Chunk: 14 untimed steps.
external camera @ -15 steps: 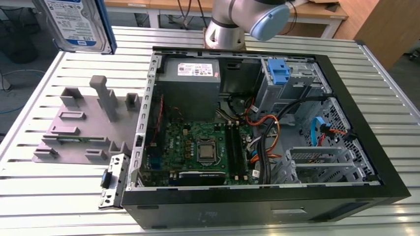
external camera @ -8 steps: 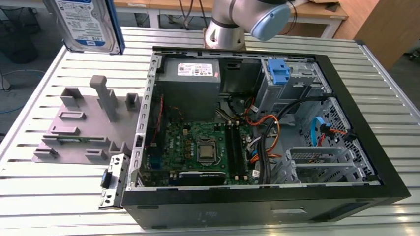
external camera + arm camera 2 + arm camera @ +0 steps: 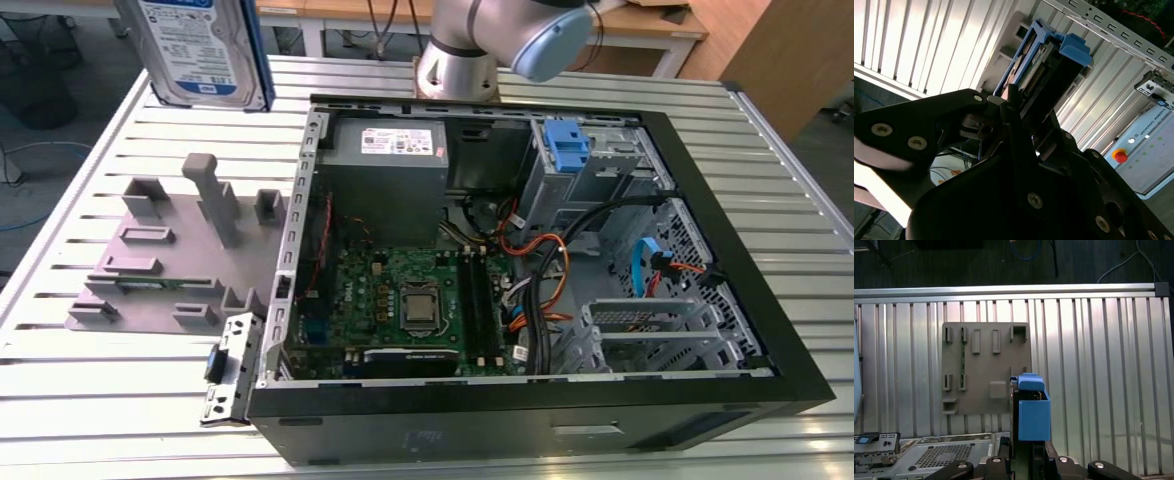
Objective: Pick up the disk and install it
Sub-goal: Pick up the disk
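One disk [image 3: 200,50] raised off table [image 3: 80,400], near far corner on exterior view's left, above grey fixture [image 3: 160,270]. Gripper [image 3: 1029,447] pinches it edge-on. Likely carry stage: keep clamp firm, rails square, clear of case [image 3: 534,425] rim and cables [image 3: 574,240].

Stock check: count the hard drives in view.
1. The disk is clamped in the tool, up off the table at the exterior view's upper left. The bays of the open case may hide more.
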Available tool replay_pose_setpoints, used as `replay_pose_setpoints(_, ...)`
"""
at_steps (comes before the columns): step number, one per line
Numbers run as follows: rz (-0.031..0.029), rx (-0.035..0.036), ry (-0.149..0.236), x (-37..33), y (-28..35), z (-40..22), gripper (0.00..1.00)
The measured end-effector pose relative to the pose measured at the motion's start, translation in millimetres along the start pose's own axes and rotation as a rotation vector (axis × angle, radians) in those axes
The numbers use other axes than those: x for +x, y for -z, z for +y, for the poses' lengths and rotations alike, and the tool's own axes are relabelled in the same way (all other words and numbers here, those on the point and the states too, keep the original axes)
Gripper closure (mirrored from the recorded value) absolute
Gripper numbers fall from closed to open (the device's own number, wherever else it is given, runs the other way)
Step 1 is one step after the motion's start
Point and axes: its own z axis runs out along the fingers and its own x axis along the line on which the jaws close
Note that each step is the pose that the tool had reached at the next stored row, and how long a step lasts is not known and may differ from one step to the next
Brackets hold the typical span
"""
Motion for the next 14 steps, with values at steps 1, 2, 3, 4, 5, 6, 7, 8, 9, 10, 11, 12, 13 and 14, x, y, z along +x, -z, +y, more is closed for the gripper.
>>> replay_pose_setpoints(1, -0.0001, 0.0, 0.0, -0.2, 0.1, -2.9, 0.65)
replay_pose_setpoints(2, -0.0001, 0.0, 0.0, -0.4, 0.1, -6.0, 0.65)
replay_pose_setpoints(3, 0.0, 0.0, 0.0, -0.6, 0.2, -8.8, 0.65)
replay_pose_setpoints(4, 0.0, 0.0, 0.0, -0.7, 0.3, -11.5, 0.65)
replay_pose_setpoints(5, -0.0001, 0.0001, 0.0, -0.9, 0.3, -14.3, 0.65)
replay_pose_setpoints(6, 0.0, 0.0, 0.0, -1.1, 0.5, -17.1, 0.65)
replay_pose_setpoints(7, 0.0, 0.0, 0.0, -1.3, 0.5, -19.9, 0.65)
replay_pose_setpoints(8, 0.0, -0.0001, 0.0, -1.5, 0.6, -22.9, 0.65)
replay_pose_setpoints(9, -0.0001, 0.0, 0.0, -1.7, 0.7, -25.7, 0.65)
replay_pose_setpoints(10, -0.0001, 0.0, 0.0, -1.8, 0.7, -28.4, 0.65)
replay_pose_setpoints(11, -0.0001, 0.0, 0.0, -2.0, 0.8, -31.2, 0.65)
replay_pose_setpoints(12, -0.0001, 0.0001, 0.0, -2.2, 0.8, -33.8, 0.65)
replay_pose_setpoints(13, -0.0001, 0.0, 0.0, -2.3, 0.9, -36.4, 0.65)
replay_pose_setpoints(14, -0.0001, 0.0, 0.0, -2.5, 0.9, -39.1, 0.65)
